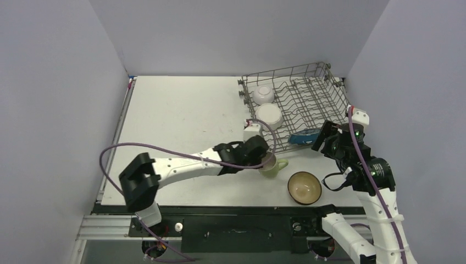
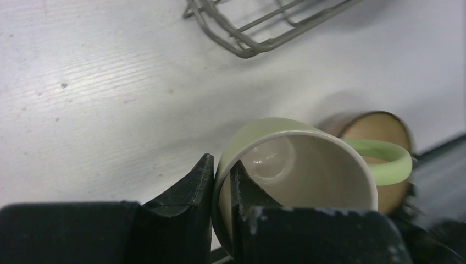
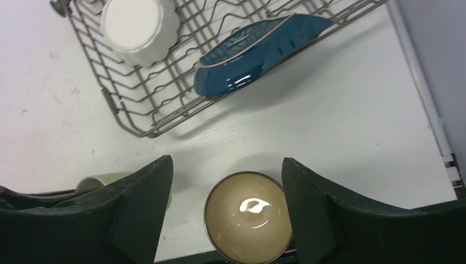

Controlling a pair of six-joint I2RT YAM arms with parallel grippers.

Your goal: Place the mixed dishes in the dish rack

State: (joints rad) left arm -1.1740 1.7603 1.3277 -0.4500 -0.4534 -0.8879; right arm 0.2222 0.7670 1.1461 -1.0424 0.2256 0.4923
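Note:
My left gripper (image 1: 266, 160) (image 2: 222, 165) is shut on the rim of the pale green mug (image 1: 273, 166) (image 2: 299, 159), with one finger inside and one outside. The mug is tilted just in front of the dish rack (image 1: 308, 102) (image 2: 237, 47) (image 3: 132, 100). My right gripper (image 1: 325, 138) (image 3: 225, 163) is open and empty above the front right of the rack. In the rack are the small white bowl (image 1: 264, 94), an upturned white bowl and the dark blue leaf-shaped dish (image 1: 304, 135) (image 3: 258, 50).
Grey walls close the table at the left, back and right. The rack stands at the back right against the right wall. The table's front edge with a black rail (image 1: 236, 209) runs just below the brown bowl. A purple cable (image 1: 137, 146) loops over the left arm.

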